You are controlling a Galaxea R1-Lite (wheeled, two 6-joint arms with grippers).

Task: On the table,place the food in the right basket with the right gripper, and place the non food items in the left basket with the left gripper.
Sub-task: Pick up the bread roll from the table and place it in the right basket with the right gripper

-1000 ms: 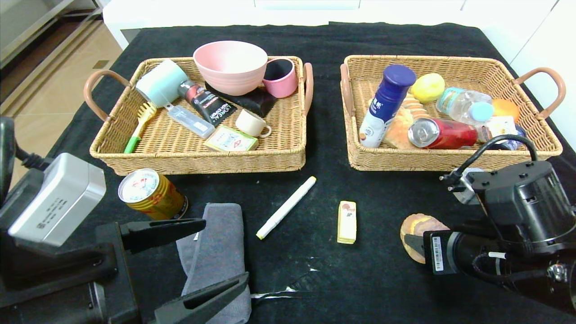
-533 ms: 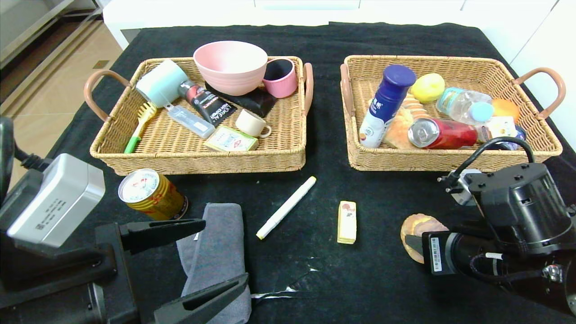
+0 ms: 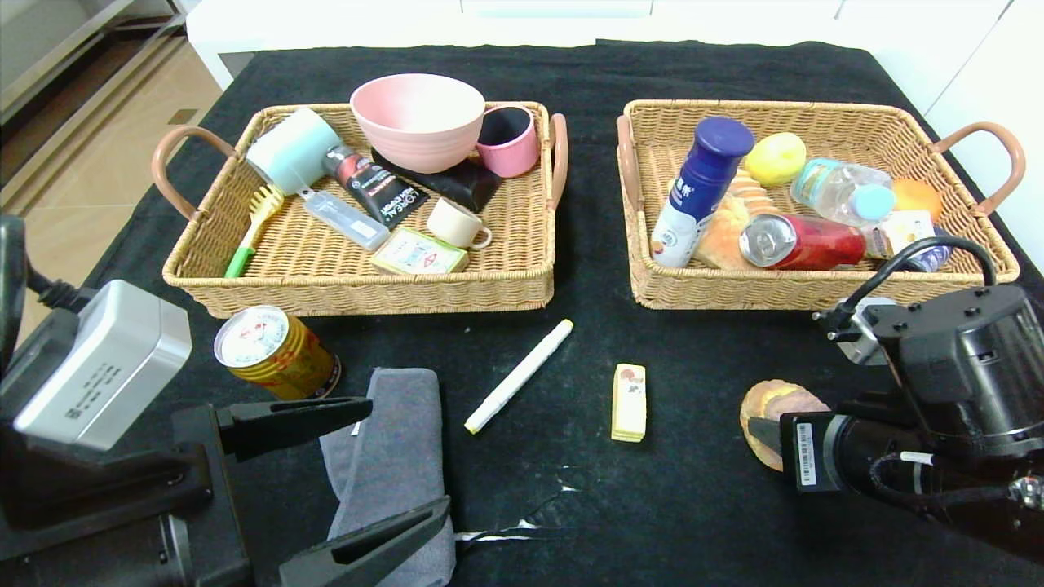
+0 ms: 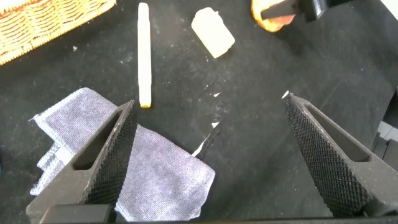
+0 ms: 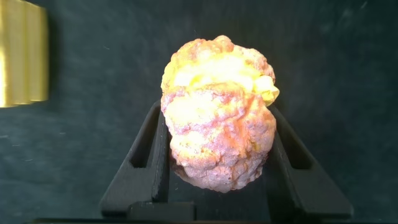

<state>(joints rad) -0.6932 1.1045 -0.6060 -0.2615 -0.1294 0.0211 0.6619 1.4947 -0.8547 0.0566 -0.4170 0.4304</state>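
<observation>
Shifted rightward, right gripper [image 5: 217, 186] clamping one bun [image 5: 217, 112], left gripper [image 4: 211, 155] spread wide, two baskets

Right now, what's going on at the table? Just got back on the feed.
The right claw is closed around the round brown bun near the table's front right, not yet over the right basket. The left claw hangs open above the folded grey towel. Out on the black cloth are the gold-red can, the white marker and the small yellow pack. The left basket holds a pink bowl and cups.
</observation>
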